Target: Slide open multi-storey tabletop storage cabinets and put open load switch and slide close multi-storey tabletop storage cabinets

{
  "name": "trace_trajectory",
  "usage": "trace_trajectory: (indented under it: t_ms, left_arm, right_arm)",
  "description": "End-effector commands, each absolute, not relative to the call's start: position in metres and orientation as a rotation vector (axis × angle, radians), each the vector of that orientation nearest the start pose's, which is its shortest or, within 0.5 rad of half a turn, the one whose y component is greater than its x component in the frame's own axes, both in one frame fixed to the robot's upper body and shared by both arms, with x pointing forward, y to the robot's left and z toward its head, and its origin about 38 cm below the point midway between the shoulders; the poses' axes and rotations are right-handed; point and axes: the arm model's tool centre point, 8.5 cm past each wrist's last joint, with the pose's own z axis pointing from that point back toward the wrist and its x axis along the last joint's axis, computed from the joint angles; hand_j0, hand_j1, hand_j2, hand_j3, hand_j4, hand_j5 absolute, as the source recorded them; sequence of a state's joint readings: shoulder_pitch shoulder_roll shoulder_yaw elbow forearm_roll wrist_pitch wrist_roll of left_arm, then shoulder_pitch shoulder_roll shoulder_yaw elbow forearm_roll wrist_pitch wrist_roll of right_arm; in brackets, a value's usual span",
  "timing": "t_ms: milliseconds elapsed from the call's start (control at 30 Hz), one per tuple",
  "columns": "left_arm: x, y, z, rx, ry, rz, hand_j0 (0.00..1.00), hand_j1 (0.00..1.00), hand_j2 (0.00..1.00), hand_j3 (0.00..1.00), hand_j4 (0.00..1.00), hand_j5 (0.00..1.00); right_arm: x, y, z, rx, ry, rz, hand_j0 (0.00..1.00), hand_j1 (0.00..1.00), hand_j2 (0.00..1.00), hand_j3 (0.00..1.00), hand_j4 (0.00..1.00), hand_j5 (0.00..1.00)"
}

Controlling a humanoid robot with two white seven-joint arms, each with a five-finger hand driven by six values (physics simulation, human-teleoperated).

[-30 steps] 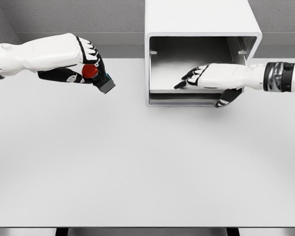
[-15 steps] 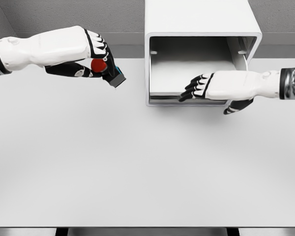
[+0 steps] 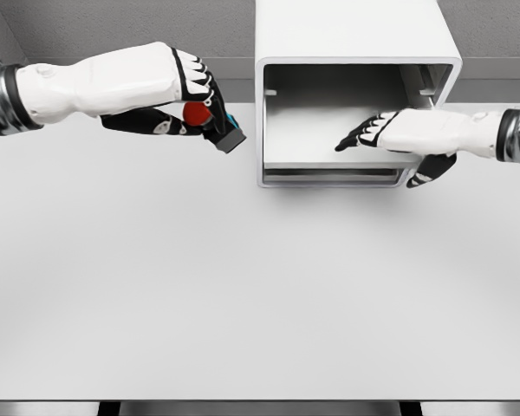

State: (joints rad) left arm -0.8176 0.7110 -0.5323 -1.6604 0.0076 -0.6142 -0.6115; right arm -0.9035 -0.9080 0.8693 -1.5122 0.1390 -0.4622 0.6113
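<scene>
Cabinet [image 3: 347, 35] stood at the far side of the table [image 3: 243, 286], a white box with its front compartment [image 3: 329, 121] open toward me, but by my reckoning the opening step was still under way. The pale floor inside was bare; nothing had gone in yet.

My left hand [image 3: 186, 100] was curled tight around the load switch [image 3: 215, 124], its red knob showing between my fingers and its dark body with a teal edge poking out toward the cabinet. The switch hung in the air above the table, just left of the cabinet's left wall and not touching it, roughly level with the opening.

My right hand [image 3: 407, 134] reached in from the right across the compartment's mouth, fingers extended and loosely together, thumb dropped below the lower lip. It gripped nothing that I could make out, though whether it pressed on the tray edge I could not tell.

What was left, as I judged it: finish sliding the tray out, carry the switch into the opening, let go, then slide the compartment shut.

The tabletop was plain, matte, light grey, with only soft shadow under the cabinet. Behind ran a grey wall [image 3: 113, 26] with a darker band at its base.
</scene>
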Motion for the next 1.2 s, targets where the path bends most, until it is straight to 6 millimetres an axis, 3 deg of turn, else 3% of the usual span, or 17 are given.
trace_trajectory:
  t_ms: [0,567,733,900,1033,1167]
  left_arm:
    - [0.411,0.214,0.358,-0.169,2.451,2.364,0.48,0.48,0.48,0.48,0.48,0.48]
    - [0.412,0.219,0.367,-0.198,2.465,2.341,0.48,0.48,0.48,0.48,0.48,0.48]
    - [0.412,0.218,0.367,-0.207,2.46,2.343,0.48,0.48,0.48,0.48,0.48,0.48]
    - [0.412,0.218,0.368,-0.2,2.467,2.335,0.48,0.48,0.48,0.48,0.48,0.48]
    - [0.41,0.206,0.378,-0.182,2.463,2.282,0.48,0.48,0.48,0.48,0.48,0.48]
    - [0.409,0.193,0.378,-0.143,2.474,2.242,0.48,0.48,0.48,0.48,0.48,0.48]
  right_arm:
    - [0.444,-0.284,0.27,-0.301,-1.366,2.104,1.0,1.0,1.0,1.0,1.0,1.0]
    - [0.423,-0.272,0.271,-0.251,-1.409,2.212,1.0,1.0,1.0,1.0,1.0,1.0]
    - [0.416,-0.281,0.272,-0.251,-1.397,2.234,1.0,1.0,1.0,1.0,1.0,1.0]
    - [0.413,-0.29,0.29,-0.252,-1.467,2.228,1.0,1.0,1.0,1.0,1.0,1.0]
    - [0.41,-0.294,0.297,-0.202,-1.511,2.17,1.0,1.0,1.0,1.0,1.0,1.0]
    - [0.4,-0.327,0.314,-0.156,-1.533,2.043,1.0,1.0,1.0,1.0,1.0,1.0]
